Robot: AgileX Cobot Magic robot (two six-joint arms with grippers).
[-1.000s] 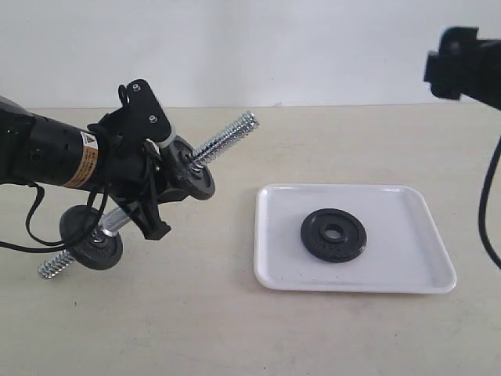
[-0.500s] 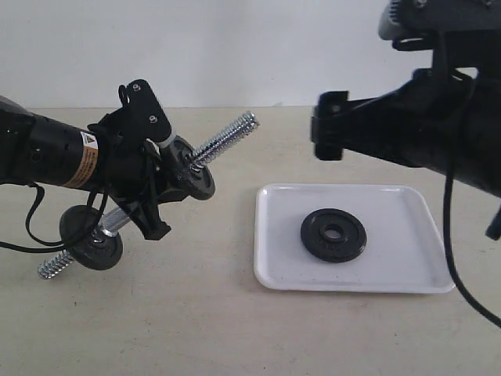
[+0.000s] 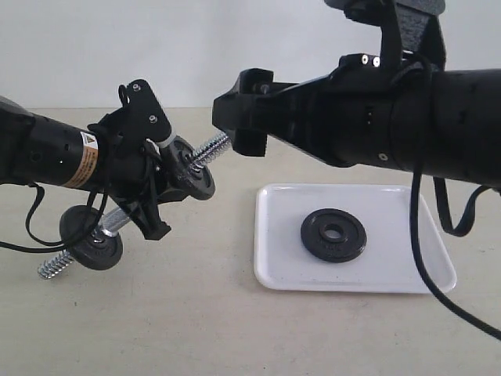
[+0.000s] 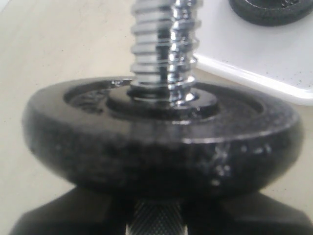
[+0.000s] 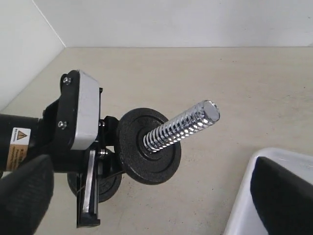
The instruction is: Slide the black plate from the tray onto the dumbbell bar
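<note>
The black plate (image 3: 334, 235) lies flat in the white tray (image 3: 274, 266), and its edge shows in the left wrist view too (image 4: 269, 10). My left gripper (image 3: 149, 184) is shut on the knurled middle of the dumbbell bar (image 3: 205, 150), holding it tilted with one threaded end (image 5: 183, 126) pointing up toward the tray side. A black disc (image 3: 192, 168) sits on the bar just beyond the left fingers, and another (image 3: 92, 235) is on the low end. My right gripper (image 3: 235, 113) hangs open and empty above the table, right in front of the raised threaded end and hiding its tip.
The right arm (image 3: 391, 117) stretches across above the tray's far side, with its cable (image 3: 419, 258) hanging over the tray's right edge. A white wall stands behind the beige table (image 3: 196, 329).
The right arm has swung in from the far right, across above the tray, up to the bar's raised end. The left arm, bar and plate have not moved.
</note>
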